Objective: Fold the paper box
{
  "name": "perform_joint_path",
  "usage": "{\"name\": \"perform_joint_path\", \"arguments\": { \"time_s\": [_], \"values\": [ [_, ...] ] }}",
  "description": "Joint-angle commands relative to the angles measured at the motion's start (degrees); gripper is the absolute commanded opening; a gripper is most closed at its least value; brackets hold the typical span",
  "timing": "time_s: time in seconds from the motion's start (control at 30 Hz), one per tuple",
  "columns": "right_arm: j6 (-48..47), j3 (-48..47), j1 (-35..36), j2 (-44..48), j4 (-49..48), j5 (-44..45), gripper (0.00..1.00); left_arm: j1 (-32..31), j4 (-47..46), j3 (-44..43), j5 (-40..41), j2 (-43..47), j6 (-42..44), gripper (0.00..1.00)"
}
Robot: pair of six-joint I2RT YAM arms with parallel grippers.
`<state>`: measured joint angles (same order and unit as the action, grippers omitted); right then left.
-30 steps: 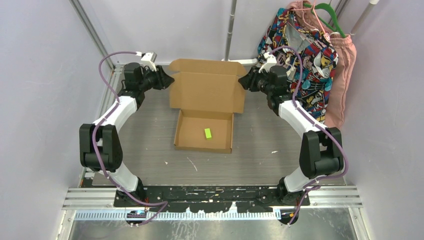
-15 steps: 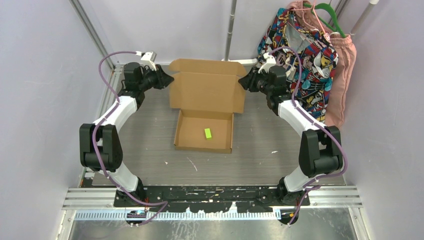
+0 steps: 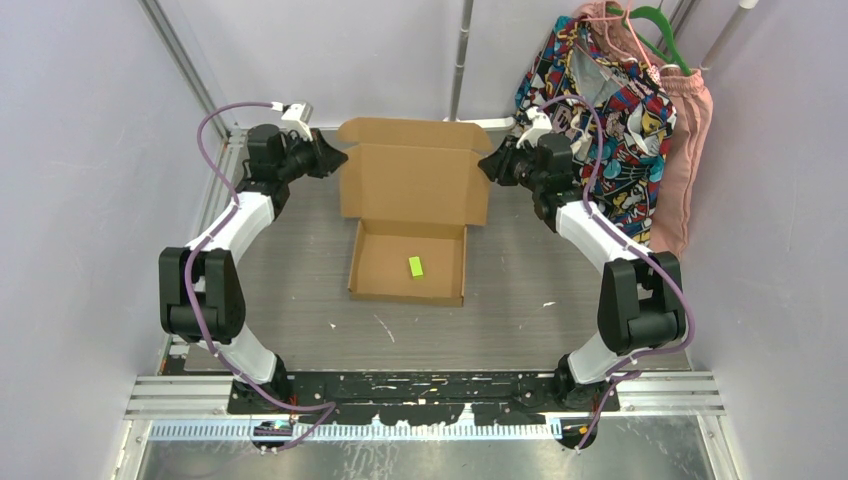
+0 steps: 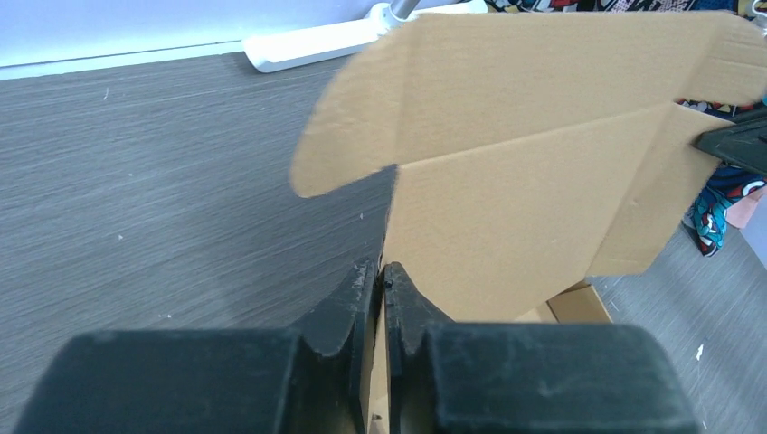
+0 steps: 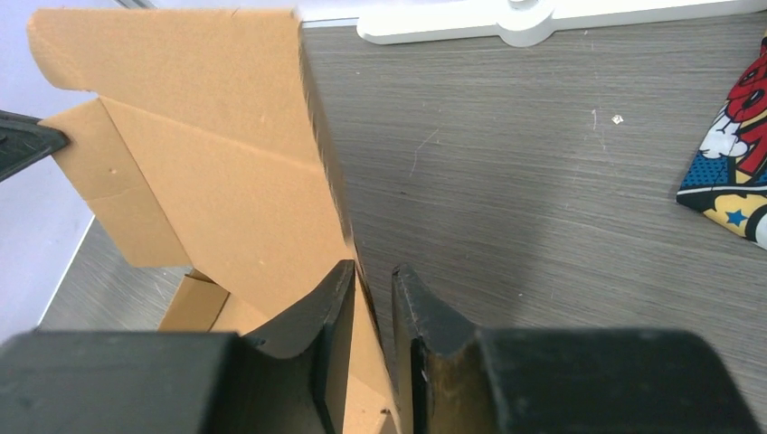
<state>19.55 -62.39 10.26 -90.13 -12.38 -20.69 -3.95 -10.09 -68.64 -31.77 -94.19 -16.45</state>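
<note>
Once past the bolted bases at the near edge, count two black-and-white robot arms, left arm and right arm, bowed outward over one grey wood-grain counter. Mid-counter, one brown corrugated cardboard box, partly formed: shallow tray lying flat with walls raised, one small bright green rectangular piece on its floor. Beyond the tray, one lid panel tilted up from the far wall, with one flap folded along its top edge and one side ear at each end, two in all. Left jaws at the lid's left edge, black fingers all but pressed together, pinching the cardboard sheet between them. Right jaws at the lid's right edge, straddling the sheet, fingers narrowly parted, one against the board; firm pinch or not, cannot tell. Farther back, one flat white foot of one upright pole at the wall. At the far right corner, two hanging garments: one comic-print cloth, one pink cloth, below one green hanger.
</note>
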Motion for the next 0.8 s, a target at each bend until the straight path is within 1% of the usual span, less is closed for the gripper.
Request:
{"name": "perform_joint_path", "arguments": {
  "time_s": [0.0,0.03,0.13,0.43,0.5,0.63,0.77],
  "values": [
    [-0.13,0.16,-0.28,2.39,-2.35,0.63,0.27,0.52,-3.68,-1.47,-1.34,0.18,-0.41,0.06],
    [-0.06,0.16,-0.27,2.44,-2.34,0.67,0.27,0.52,-3.62,-1.61,-1.43,0.03,-0.42,0.06],
    [-0.04,-0.16,-0.29,2.47,-2.00,0.56,0.21,0.45,-3.77,-1.67,-1.73,-0.02,-0.64,0.05],
    [0.35,-0.62,-0.01,3.20,-1.43,1.94,0.14,-0.15,-4.26,-0.44,-0.98,0.97,-0.82,0.04],
    [0.23,-0.48,0.37,3.58,-1.20,2.70,0.11,-0.69,-4.24,-0.07,-0.44,1.39,-0.58,0.04],
    [-0.87,-0.19,2.25,4.51,-0.82,5.86,0.06,-2.24,-3.39,0.55,0.99,2.35,0.45,0.04],
    [-4.73,-0.35,6.77,5.95,1.74,12.72,0.01,-4.43,-2.92,1.41,2.95,3.70,1.29,0.04]
  ]
}}
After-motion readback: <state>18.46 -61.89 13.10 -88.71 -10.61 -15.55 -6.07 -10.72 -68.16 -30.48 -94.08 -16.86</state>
